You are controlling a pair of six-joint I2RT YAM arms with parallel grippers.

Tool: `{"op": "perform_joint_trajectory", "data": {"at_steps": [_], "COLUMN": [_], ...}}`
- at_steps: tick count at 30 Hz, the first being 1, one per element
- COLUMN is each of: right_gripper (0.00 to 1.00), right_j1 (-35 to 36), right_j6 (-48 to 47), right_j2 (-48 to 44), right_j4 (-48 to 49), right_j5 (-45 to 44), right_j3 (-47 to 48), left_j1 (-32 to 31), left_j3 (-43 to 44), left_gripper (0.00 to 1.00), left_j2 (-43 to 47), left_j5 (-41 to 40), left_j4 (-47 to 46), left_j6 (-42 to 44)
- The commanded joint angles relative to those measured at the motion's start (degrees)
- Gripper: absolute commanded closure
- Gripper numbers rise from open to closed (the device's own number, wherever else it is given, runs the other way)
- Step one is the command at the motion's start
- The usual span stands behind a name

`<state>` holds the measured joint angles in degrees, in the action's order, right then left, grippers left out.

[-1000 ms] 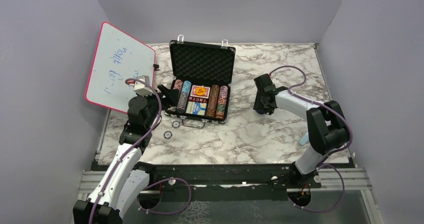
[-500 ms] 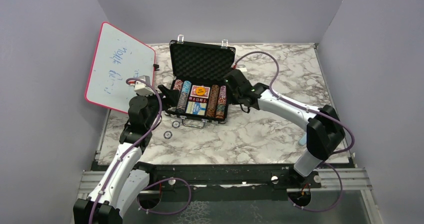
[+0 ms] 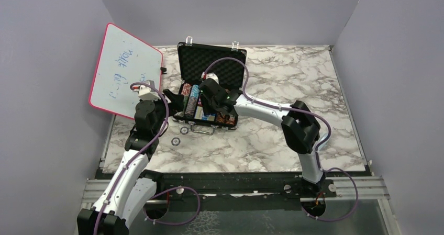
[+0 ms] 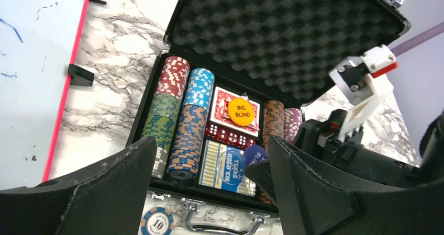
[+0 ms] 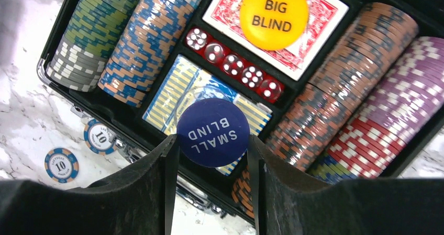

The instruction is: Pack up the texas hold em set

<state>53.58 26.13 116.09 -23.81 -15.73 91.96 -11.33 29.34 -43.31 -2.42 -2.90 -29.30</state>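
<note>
Blue plastic, flat and round, the SMALL BLIND button [image 5: 213,132] is pinched by its edge between the fingers of the right gripper [image 5: 212,143], which are closed on opposite sides of the rim. It hangs just above the blue card deck [image 5: 167,93] in the open briefcase [image 3: 212,47], near the front wall.

I judge the button light, rigid and smooth. An edge pinch holds it well enough but could let it pivot or slip, so a low release onto the flat deck looks safest. Its orange partner, the BIG BLIND button [image 5: 274,15], lies on the red card deck [image 5: 327,14], with the row of red dice [image 5: 234,66] between the two decks.

The left gripper [image 4: 210,156] hovers at the case's front left, jaws wide apart and holding nothing. Two loose chips [image 5: 61,165] lie flat on the marble table [image 3: 293,135] just in front of the case. These are thin, hard and low against the surface, so they will probably need a fingertip slid to the edge rather than a straight pinch from above.

Full chip stacks [image 5: 131,41] make the case heavy, I expect. The foam-lined lid [image 4: 282,36] stands upright and is best pushed down by its top rim, and the handle [image 4: 220,227] serves for lifting.
</note>
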Motion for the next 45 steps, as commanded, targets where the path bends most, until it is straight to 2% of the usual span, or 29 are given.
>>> {"op": "perform_joint_trajectory", "data": {"at_steps": [1,9,18,24,28,33,37,45], "right_gripper": [0.52,0.5,0.37,0.35,0.35,0.35,0.35,0.35], "right_j1": [0.8,1.3,1.3,1.4,1.3,1.0,0.6,0.3], "right_j6": [-1.8,-2.1,-1.8,-0.1,2.1,5.6,8.1,11.2], "right_j2": [3.4,6.5,6.7,3.1,-3.4,-13.3,-19.9,-30.1], "right_j4": [0.0,-1.1,-3.5,-4.0,-1.4,2.4,3.0,5.1], "right_j5": [3.7,3.8,3.5,1.9,-1.5,-5.2,-7.1,-11.0], "right_j3": [4.3,6.6,8.6,7.5,1.1,-11.3,-19.3,-32.0], "left_j1": [0.3,0.4,0.5,0.5,0.5,0.5,0.5,0.5], "left_j3": [1.9,1.9,2.0,2.6,5.2,8.9,8.2,5.2], "left_gripper": [0.19,0.19,0.19,0.19,0.19,0.16,0.16,0.18], "left_j2": [0.3,0.1,-0.2,-1.0,-2.5,-5.0,-5.4,-8.4], "left_j5": [-2.0,-2.1,-2.0,-2.4,-2.9,-1.8,-2.6,-4.2], "left_j4": [0.7,0.9,1.1,2.4,8.6,23.6,32.7,40.5], "left_j6": [0.2,0.3,0.2,0.2,-0.6,-2.9,-6.9,-17.7]}}
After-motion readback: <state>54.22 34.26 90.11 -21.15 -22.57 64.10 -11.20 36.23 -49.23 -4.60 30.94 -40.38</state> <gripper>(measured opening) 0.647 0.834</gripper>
